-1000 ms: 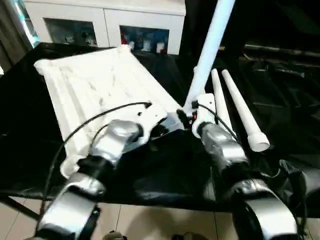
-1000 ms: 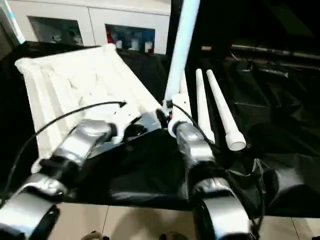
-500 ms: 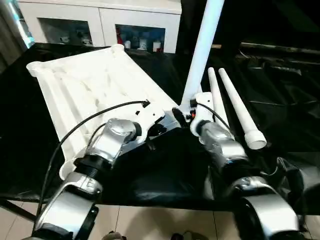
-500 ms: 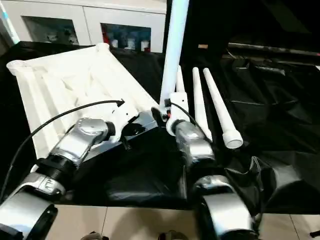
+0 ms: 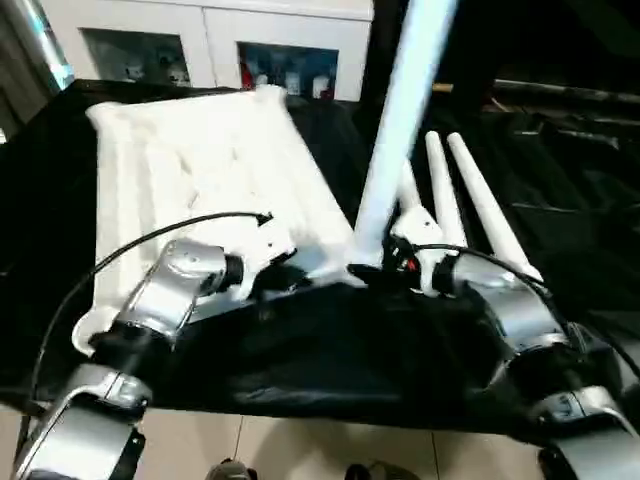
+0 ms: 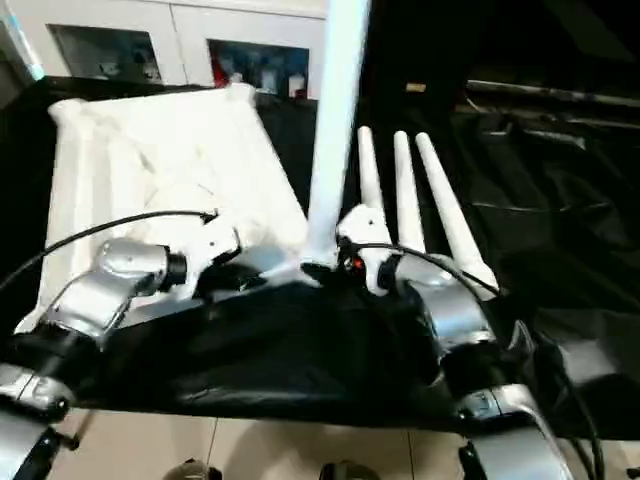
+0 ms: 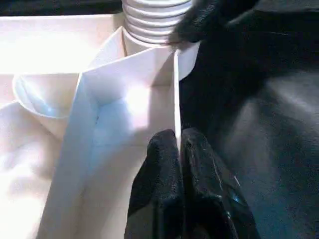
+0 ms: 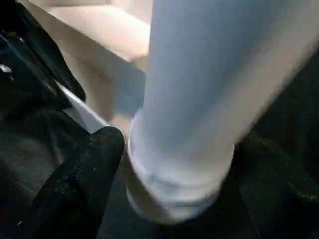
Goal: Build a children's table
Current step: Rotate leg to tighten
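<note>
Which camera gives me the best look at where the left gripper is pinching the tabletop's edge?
The left wrist view: its black fingers are closed on the thin rim of the tabletop, just below the upright leg's threaded base. Both eye views show the left gripper from above at that corner, with the contact too small to judge.

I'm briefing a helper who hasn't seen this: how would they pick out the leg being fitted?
Find the white table top lying upside down on the black cloth. At its near right corner, between the robot's two grippers, one white leg stands up. The other three legs lie flat side by side just to its right.
</note>
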